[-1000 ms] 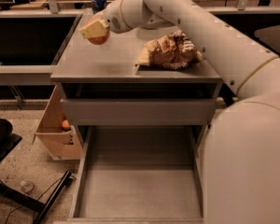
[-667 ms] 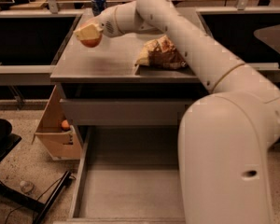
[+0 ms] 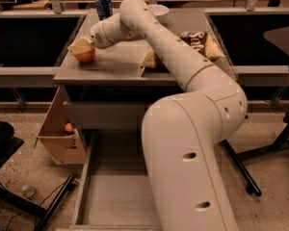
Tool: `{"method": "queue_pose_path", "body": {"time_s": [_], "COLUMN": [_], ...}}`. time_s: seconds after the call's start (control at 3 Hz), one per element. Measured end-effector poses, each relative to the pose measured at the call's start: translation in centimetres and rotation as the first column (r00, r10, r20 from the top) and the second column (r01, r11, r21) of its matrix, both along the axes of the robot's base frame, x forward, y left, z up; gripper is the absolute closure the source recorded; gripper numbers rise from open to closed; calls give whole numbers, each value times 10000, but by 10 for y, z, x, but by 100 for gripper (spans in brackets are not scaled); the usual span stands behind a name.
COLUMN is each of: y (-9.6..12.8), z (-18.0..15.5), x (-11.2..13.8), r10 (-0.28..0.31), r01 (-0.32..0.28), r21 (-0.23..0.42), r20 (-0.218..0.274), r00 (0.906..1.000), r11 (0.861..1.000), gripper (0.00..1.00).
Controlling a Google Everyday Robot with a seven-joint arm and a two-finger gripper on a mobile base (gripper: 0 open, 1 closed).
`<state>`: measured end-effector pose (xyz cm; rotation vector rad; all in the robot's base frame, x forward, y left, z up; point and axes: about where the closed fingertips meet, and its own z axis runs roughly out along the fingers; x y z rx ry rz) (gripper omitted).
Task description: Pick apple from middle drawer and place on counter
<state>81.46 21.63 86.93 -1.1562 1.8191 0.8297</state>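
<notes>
Currently the tool (image 3: 82,49) sits over the left front part of the surface (image 3: 116,64), its fingers closed around the apple (image 3: 86,57). Against the earlier frame, the apple is lower and nearer the front edge; whether it touches the surface cannot be told. The arm has swung across, its large elbow now filling the foreground and covering part of the open middle drawer (image 3: 111,196). Unchanged on the surface: a chip bag (image 3: 202,43) to the right, with a blue can (image 3: 104,5) and a white bowl (image 3: 159,11) at the back. A cardboard box (image 3: 55,141) on the floor at left holds a small orange fruit (image 3: 68,127).
</notes>
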Motion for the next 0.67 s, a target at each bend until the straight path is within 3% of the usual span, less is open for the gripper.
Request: {"method": "queue_pose_path", "body": {"time_s": [0.33, 0.67], "y": [6, 6], "z": [-10, -6], "x": [1, 1], "r10": [-167, -166], "r01": [130, 129], "r21": [-848, -848], "r20": [-428, -428], "r00": [9989, 9989], "r11": [9963, 9963], "gripper": [81, 58]}}
